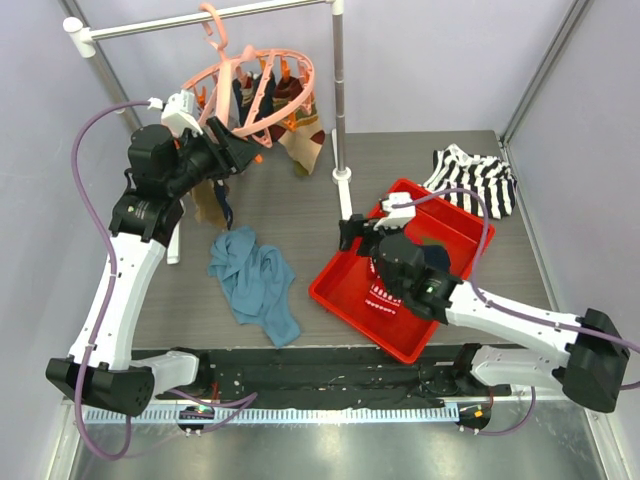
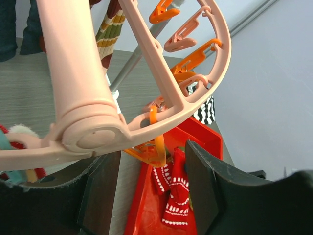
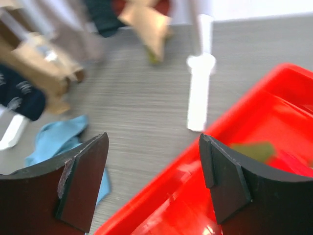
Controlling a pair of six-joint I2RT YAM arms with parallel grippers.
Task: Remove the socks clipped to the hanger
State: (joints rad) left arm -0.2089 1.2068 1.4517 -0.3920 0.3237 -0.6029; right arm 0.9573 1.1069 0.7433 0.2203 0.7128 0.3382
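The hanger (image 2: pixel 80 83) hangs by its hook from the grey rail (image 1: pixel 200 22) at the far side of the table (image 1: pixel 400 160), tilted, with its ring lower on the side nearer the left arm. Several socks (image 1: pixel 303 145) dangle from its clips, beige, brown and navy as far as I can make out; a few clips on the near rim stand bare.

Right up at the hanger's low rim is the left pincer (image 2: pixel 149 156). Its fingers are spread and pinch nothing; the hanger's hub sits just above them and one orange clip shows in the gap.

Down and to the right of the hanger, past the rail's post, the right pincer (image 3: pixel 152 147) hovers over the left edge of a red tray (image 1: pixel 335 300), also spread and empty. A red-and-white sock (image 2: pixel 173 196) lies in that tray. Below the hanger on the table lies a blue cloth (image 1: pixel 255 280), and well off to the hanger's right a black-and-white striped garment (image 1: pixel 478 178).

From where I stand, the trouble is that nothing steadies the ring. If a sock is tugged while the left fingers stay apart, I'd expect the hanger to swing or ride up its hook, maybe off the rail. A clip may also hold harder than the knit, so the sock stretches. And the post stands right in the right arm's way to the hanger.
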